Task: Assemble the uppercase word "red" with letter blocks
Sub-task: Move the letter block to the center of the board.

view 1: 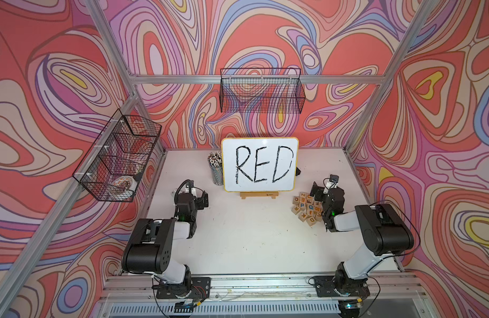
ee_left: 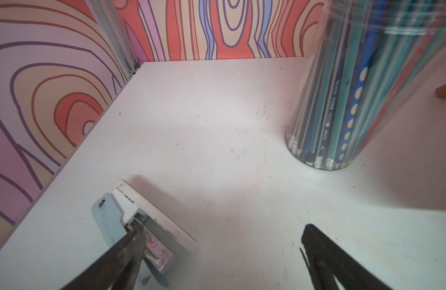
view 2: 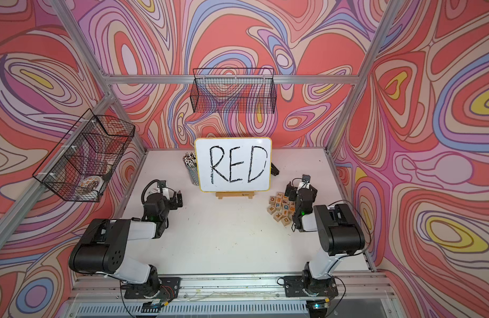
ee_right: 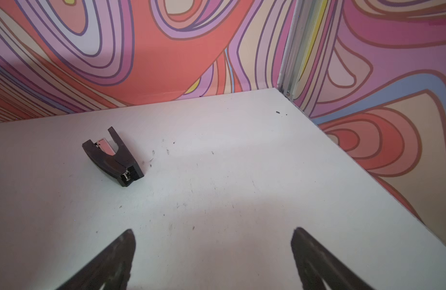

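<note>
The left gripper [ee_left: 222, 231] hangs spread and empty over bare table [ee_left: 217, 125], with a pale stapler [ee_left: 111, 216] close by one finger and no block near it. The letter blocks [view 1: 306, 208] lie in one jumbled pile just beside the right gripper [ee_right: 213, 231], on its inward side. That gripper too is spread wide, holding nothing.

The word looks unstarted, so the first pick is still to come. R [view 1: 296, 210] and D [view 1: 311, 220] sit at the pile's edge; the E I cannot pick out. Next, the right gripper must come down on one cube without dragging its touching neighbours.
</note>
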### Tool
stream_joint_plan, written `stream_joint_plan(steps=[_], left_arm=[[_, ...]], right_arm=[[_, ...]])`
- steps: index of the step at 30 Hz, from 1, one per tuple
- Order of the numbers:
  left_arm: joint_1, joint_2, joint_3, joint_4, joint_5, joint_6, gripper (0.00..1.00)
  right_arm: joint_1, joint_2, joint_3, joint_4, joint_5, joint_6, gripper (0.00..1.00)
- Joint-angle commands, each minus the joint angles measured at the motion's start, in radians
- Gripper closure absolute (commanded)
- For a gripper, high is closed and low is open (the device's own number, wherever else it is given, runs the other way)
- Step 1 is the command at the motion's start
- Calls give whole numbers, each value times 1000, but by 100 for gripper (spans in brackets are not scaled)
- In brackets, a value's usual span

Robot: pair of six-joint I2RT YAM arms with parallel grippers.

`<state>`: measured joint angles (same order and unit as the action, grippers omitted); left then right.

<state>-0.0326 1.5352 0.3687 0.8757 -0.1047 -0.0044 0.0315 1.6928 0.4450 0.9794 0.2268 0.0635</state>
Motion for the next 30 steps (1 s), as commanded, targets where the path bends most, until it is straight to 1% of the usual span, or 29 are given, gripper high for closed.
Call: stream_joint_plan(steps=[1, 30], left_arm=[[5, 7, 10, 13, 8, -7, 0], [5, 8, 15, 6, 13, -4, 0]], right_arm=[[-5, 16, 11, 6, -5, -10, 2], [-5, 18, 14, -1, -16, -7, 2]])
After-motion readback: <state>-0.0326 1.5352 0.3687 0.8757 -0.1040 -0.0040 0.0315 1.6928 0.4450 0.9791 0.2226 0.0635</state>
